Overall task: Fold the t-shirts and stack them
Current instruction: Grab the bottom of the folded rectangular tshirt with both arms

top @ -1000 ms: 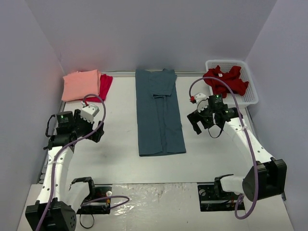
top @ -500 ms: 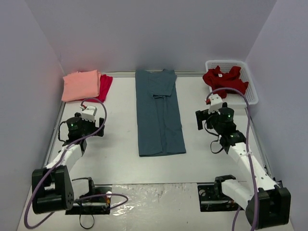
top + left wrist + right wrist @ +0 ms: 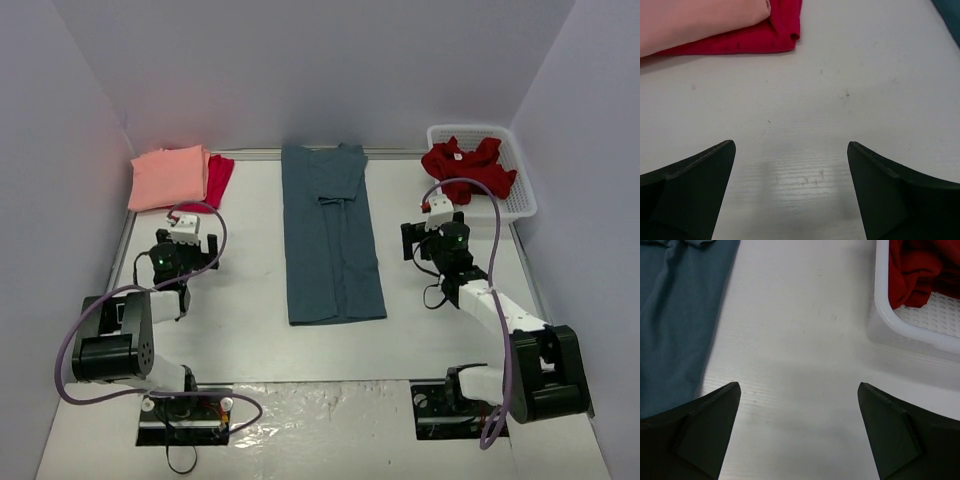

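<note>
A white lattice basket (image 3: 522, 206) sits at the two o'clock corner of the table (image 3: 250, 340), near the right wall (image 3: 585, 150). The table is white and faintly scuffed. A glossy strip (image 3: 330, 398) runs along its six o'clock edge.

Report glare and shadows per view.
Top external: even light, glare on the wrinkled near strip of the table. Left wrist: pale sheen between the dark fingers of the left gripper. Right wrist: soft shadow beside the white basket; fingers of the right gripper featureless black.
</note>
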`<act>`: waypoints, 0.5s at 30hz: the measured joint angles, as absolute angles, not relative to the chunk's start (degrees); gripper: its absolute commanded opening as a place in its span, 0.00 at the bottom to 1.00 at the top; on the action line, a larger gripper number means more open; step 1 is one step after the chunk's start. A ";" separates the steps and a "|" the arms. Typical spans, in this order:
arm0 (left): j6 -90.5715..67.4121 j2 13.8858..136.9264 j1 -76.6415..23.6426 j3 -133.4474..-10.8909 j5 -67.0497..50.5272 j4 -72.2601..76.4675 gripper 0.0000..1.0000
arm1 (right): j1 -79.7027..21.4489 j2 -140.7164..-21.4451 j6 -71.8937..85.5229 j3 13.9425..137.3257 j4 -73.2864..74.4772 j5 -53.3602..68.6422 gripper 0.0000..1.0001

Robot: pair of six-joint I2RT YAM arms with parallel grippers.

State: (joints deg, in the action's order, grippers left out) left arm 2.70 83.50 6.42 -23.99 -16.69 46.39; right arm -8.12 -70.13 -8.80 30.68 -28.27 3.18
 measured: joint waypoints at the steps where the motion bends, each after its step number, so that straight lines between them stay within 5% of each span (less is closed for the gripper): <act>1: 2.59 84.20 5.89 -23.07 -15.77 49.50 0.94 | -8.12 -71.22 -8.73 30.63 -30.17 2.72 1.00; 15: 2.92 88.38 2.94 -18.96 -10.61 60.31 0.94 | -7.84 -81.06 -9.04 17.02 -62.22 -3.73 1.00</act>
State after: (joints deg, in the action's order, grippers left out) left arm 2.92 88.38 2.94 -18.96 -10.61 60.31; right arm -7.84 -81.06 -9.04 17.02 -62.22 -3.73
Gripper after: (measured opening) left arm 0.945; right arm 0.999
